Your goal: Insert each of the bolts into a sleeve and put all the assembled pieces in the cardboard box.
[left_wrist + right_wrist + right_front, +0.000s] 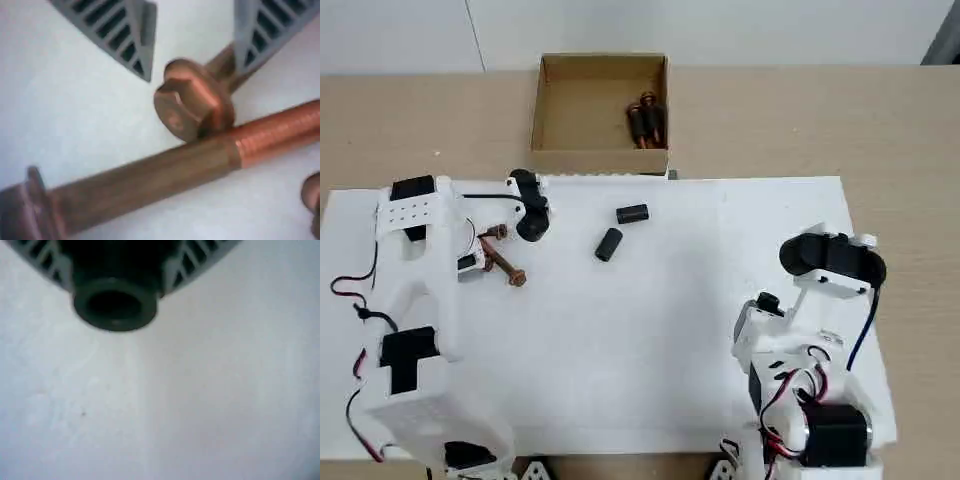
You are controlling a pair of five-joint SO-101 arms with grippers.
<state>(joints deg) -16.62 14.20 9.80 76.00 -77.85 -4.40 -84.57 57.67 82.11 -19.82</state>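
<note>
High view: both arms stand at the near edge of the surface (920,150), on a white sheet (650,340) that covers most of it. The right arm (800,340) sits by the near right corner.

Right wrist view: the right end effector (117,275) is closed on a black sleeve (115,302). The sleeve is clamped between the jaws with its open bore facing the camera, above bare white sheet.

The left arm (415,300) extends along the left edge.

Left wrist view: the left end effector (195,67) is open. Its fingers (117,30) stand apart, one on each side of the shank of a copper bolt (192,105). The hex head of this bolt rests against a second bolt (150,180), which lies flat on the sheet across it.

Farther out, near the middle of the surface, two loose sleeves (608,244) lie on the sheet, near each other but not touching.

The cardboard box (552,110) stands open toward the far edge, just beyond the sheet. The assembled pieces (647,120) lie inside it, against its right wall.
</note>
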